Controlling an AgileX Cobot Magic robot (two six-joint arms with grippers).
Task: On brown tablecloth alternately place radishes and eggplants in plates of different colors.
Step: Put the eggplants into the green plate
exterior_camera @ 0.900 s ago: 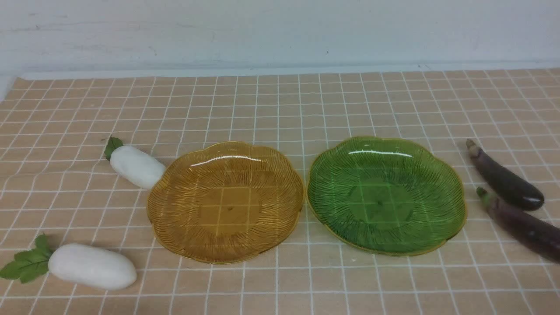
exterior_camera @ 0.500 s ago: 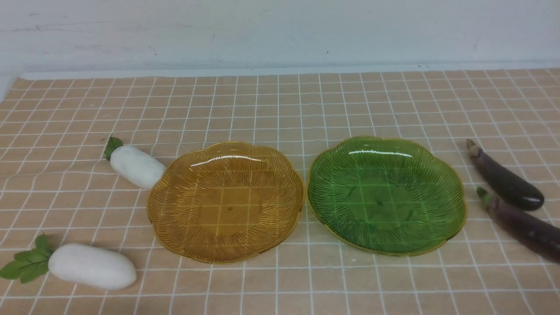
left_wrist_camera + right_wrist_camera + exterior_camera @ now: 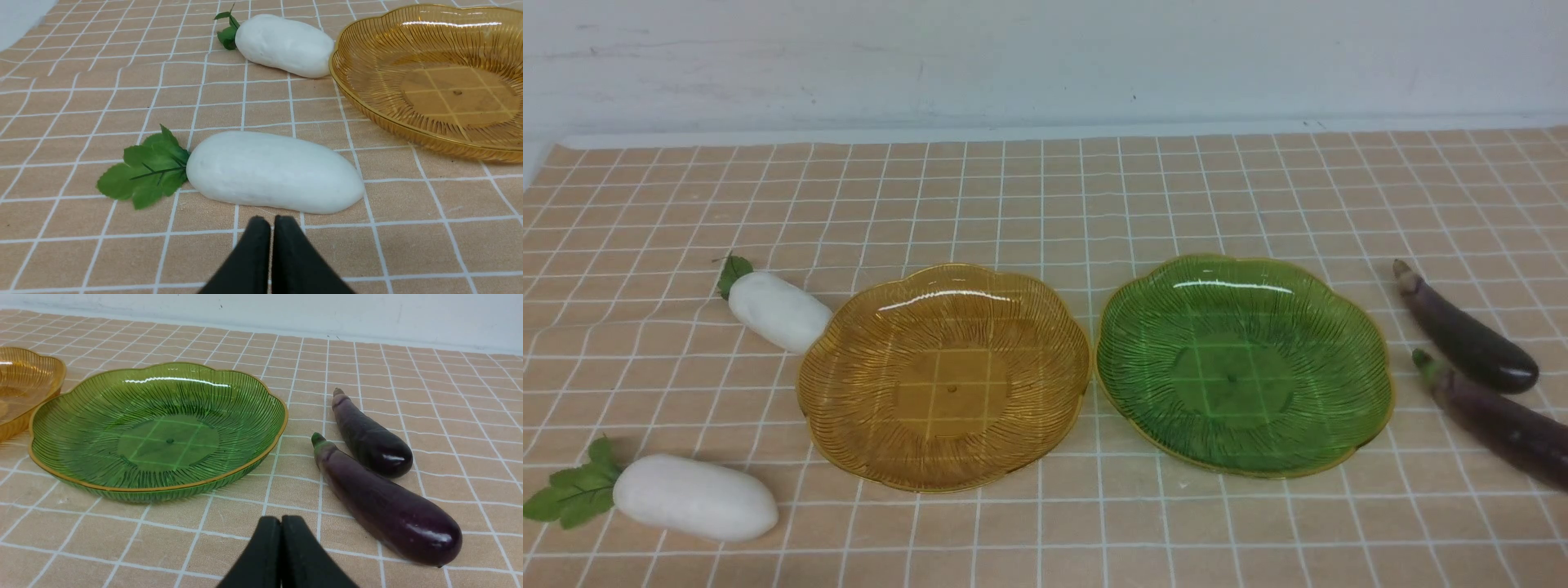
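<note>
Radish (image 3: 273, 171) just beyond closed left claw (image 3: 271, 219); eggplant (image 3: 384, 506) beside closed right claw (image 3: 281, 519)

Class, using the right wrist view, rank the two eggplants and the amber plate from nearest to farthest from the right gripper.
1. Nearer eggplant, lying just beside the right gripper.
2. Farther eggplant, right behind the first one.
3. Amber plate, away past the green plate.

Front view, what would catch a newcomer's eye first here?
Two empty ribbed plates sit side by side centrally, the amber plate left, the green plate right. Two white radishes lie left of them, the near radish and the far radish; the far eggplant and near eggplant lie right.
</note>
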